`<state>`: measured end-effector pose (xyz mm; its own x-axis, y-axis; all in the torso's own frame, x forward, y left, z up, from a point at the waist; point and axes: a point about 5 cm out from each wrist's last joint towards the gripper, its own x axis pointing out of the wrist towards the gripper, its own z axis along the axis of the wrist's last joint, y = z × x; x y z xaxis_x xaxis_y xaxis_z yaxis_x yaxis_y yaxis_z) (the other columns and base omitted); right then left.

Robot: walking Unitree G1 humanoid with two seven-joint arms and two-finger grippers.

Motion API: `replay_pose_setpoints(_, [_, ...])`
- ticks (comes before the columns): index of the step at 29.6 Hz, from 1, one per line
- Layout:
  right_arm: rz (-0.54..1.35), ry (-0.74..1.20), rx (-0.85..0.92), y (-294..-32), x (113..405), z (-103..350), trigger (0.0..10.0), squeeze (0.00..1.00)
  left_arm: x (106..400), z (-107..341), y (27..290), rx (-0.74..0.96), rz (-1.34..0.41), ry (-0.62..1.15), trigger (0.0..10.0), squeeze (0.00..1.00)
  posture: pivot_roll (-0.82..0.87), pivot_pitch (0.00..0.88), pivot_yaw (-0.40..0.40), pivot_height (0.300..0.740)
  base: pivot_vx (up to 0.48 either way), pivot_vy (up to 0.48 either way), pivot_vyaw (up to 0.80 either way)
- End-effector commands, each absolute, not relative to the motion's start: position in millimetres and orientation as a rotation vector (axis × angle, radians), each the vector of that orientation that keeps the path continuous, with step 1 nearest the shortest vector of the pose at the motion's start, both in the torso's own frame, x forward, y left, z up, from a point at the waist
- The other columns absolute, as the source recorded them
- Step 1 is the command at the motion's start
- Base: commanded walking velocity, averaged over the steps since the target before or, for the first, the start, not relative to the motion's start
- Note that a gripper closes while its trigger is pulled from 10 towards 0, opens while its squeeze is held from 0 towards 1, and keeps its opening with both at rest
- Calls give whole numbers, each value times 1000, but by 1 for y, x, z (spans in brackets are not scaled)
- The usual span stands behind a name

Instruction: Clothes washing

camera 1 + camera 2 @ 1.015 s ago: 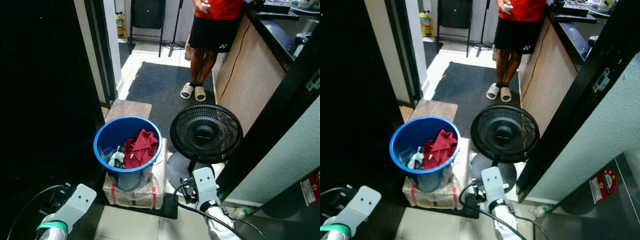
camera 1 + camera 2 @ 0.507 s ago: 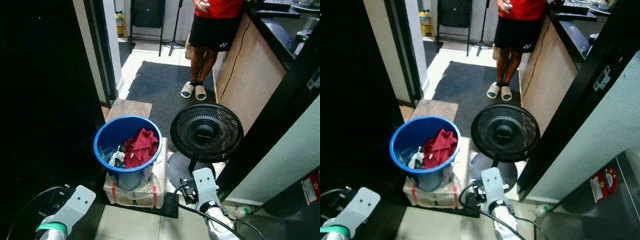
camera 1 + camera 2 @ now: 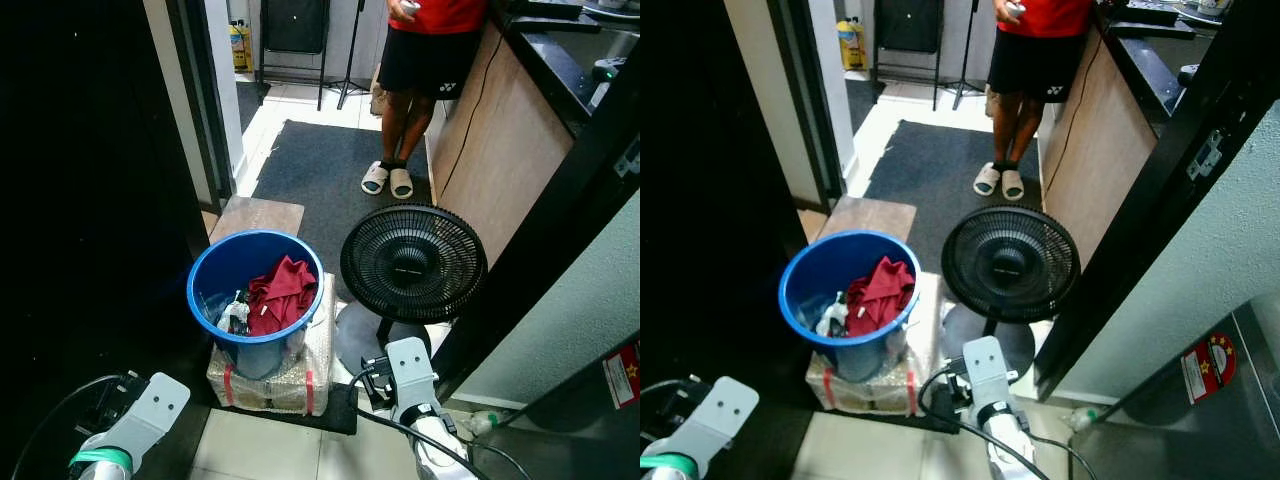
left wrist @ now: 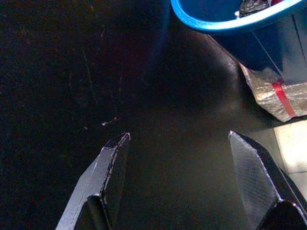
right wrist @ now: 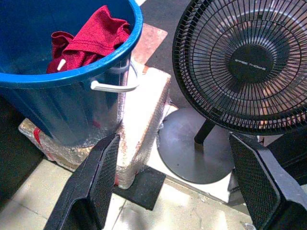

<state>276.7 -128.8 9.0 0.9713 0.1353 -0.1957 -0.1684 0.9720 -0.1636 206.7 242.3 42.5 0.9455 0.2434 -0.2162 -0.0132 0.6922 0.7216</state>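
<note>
A blue bucket (image 3: 204,272) stands on a foil-wrapped box (image 3: 272,381) with red tape, on the floor ahead and slightly left. A red garment (image 3: 281,294) lies in it beside some dark and white items (image 3: 233,316). My right gripper (image 5: 172,140) is open and empty, high over the floor in front of the bucket (image 5: 57,105) and a black fan (image 5: 244,62). My left gripper (image 4: 175,143) is open too, facing a dark surface beside the bucket's rim (image 4: 216,24). Both wrists, the left (image 3: 140,418) and the right (image 3: 410,372), sit at the bottom of the eye views.
The black floor fan (image 3: 412,262) stands right of the bucket on a round base. A person (image 3: 422,60) in sandals stands on a dark mat (image 3: 320,170) beyond. There is a dark wall at left, a wooden counter (image 3: 505,150) at right, and a grey appliance with a red sticker (image 3: 620,376) at lower right.
The camera has held still. The bucket, the fan and both arms hold their places.
</note>
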Motion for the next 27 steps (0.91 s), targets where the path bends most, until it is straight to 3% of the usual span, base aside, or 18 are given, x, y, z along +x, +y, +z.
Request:
replay_pose_setpoints(1, [149,204,-174,-130,273,5,10000,0,205,43,244,795,143,316,10000,0,110,69,35,740,0,0,0])
replay_pose_setpoints(27, [142,202,-176,-131,271,4,10000,0,207,44,243,794,142,315,10000,0,107,79,32,740,0,0,0])
